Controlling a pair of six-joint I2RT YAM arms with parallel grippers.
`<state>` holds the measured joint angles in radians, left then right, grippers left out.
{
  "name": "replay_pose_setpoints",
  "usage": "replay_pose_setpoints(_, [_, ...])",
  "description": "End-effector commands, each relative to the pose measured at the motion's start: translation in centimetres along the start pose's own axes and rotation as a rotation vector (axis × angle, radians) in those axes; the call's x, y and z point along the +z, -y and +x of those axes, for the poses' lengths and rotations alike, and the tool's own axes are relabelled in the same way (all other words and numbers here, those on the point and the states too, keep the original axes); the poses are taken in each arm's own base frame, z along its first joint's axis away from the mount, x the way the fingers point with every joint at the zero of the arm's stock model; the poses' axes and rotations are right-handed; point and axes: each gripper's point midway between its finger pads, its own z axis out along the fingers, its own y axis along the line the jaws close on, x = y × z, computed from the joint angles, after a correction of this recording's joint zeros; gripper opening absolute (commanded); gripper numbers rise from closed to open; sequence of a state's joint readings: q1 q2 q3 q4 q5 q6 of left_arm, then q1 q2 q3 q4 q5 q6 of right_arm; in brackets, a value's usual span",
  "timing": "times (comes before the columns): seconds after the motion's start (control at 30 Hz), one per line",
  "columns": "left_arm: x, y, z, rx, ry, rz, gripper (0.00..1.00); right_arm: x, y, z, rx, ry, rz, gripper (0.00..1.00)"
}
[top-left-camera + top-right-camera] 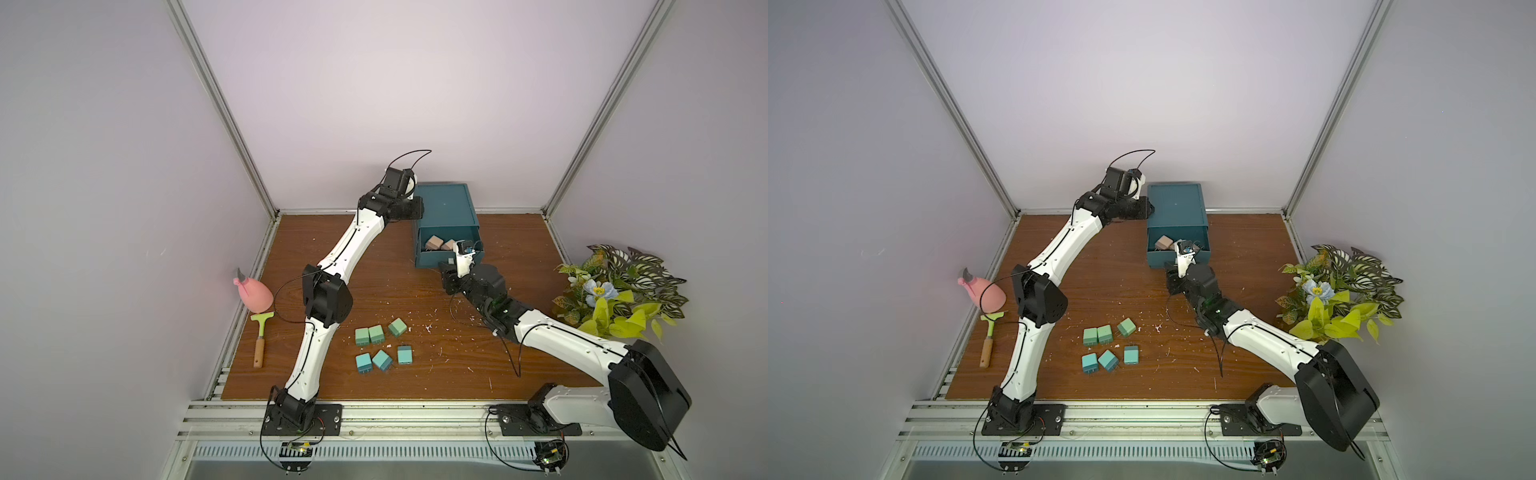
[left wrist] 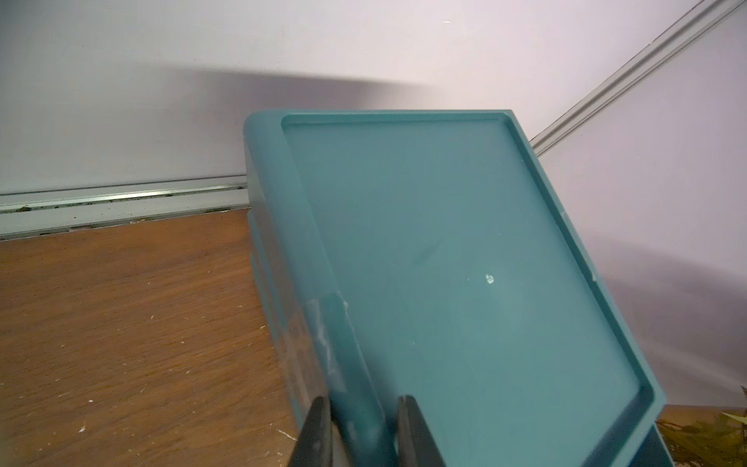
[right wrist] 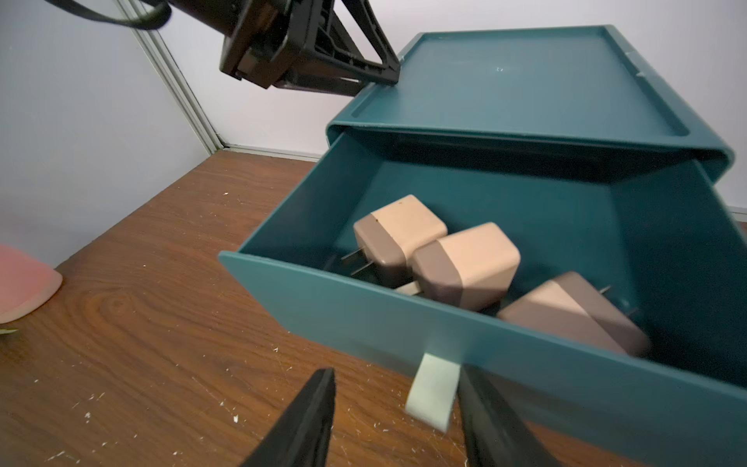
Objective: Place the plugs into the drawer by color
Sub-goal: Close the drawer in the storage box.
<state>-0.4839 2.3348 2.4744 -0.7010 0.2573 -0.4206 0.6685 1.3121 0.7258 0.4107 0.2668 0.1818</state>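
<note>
The dark teal drawer (image 1: pixel 444 203) chest stands at the back of the table, its top drawer (image 3: pixel 404 319) pulled out. Three pink-beige plugs (image 3: pixel 469 258) lie inside it. My left gripper (image 2: pixel 364 404) is shut on the chest's top left rim (image 2: pixel 307 250). My right gripper (image 3: pixel 396 370) is open at the drawer's front, and the white tab handle (image 3: pixel 432 390) sits between its fingers, close to one of them. Three light green plugs (image 1: pixel 376 333) and three turquoise plugs (image 1: pixel 382 360) lie on the table (image 1: pixel 415 299) near the front, seen in both top views.
A pink vase-like thing (image 1: pixel 253 295) and a green scraper with a wooden handle (image 1: pixel 261 336) lie at the table's left edge. An artificial plant (image 1: pixel 615 291) stands at the right edge. White crumbs are scattered over the wood.
</note>
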Motion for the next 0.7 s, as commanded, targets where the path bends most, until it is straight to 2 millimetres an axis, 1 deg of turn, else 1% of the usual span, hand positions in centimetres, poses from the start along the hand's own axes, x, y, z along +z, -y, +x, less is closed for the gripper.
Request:
replay_pose_setpoints(0.0, [0.4, -0.9, 1.7, -0.002, -0.061, -0.018, 0.19, 0.0, -0.2, -3.6, -0.002, 0.101, 0.024, 0.55])
replay_pose_setpoints(0.3, [0.5, -0.9, 2.1, -0.005, -0.073, -0.015, 0.16, 0.5, 0.1, -4.8, -0.006, 0.138, 0.060, 0.55])
replay_pose_setpoints(0.67, [0.4, -0.9, 2.7, -0.011, -0.089, -0.009, 0.14, 2.2, 0.4, -6.5, -0.031, 0.185, 0.108, 0.56])
